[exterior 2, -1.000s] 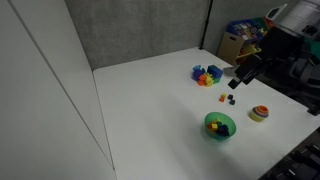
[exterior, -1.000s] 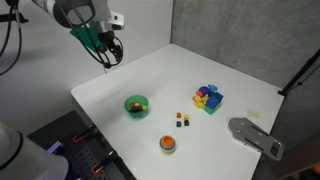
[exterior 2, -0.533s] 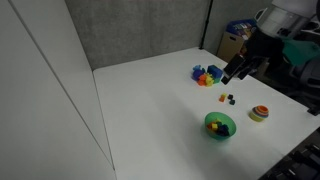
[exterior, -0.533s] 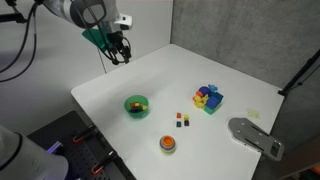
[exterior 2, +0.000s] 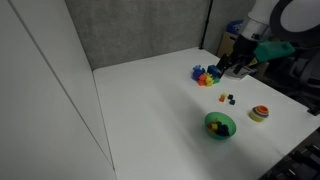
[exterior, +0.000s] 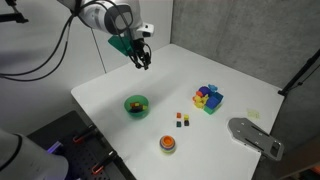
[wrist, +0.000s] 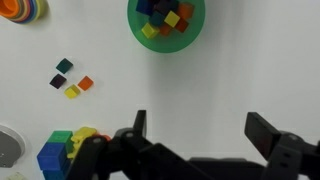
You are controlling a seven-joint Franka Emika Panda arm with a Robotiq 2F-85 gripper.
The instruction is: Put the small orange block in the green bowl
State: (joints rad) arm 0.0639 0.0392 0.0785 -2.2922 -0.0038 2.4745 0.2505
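**A:** The gripper point(exterior: 143, 61) hangs high above the far part of the table point(exterior: 110, 88), fingers point(wrist: 140, 125) spread wide with nothing between them. So this is the approach, with no pick made yet.

**B:** Right. In the wrist view the small orange block point(wrist: 85, 83) lies flat on the table, just beside a yellow cube point(wrist: 72, 91) and near two dark cubes point(wrist: 64, 65).

**A:** And the green bowl point(wrist: 132, 22)?

**B:** It's apart from that cluster, upright, with a few coloured blocks point(wrist: 165, 15) already inside.

**A:** So what does the next move need?

**B:** I'd say carry the hand over the cluster and come down with the fingers on either side of the orange one only. The yellow cube is the risk, since it sits so close that a sloppy line-up could nudge or catch it.
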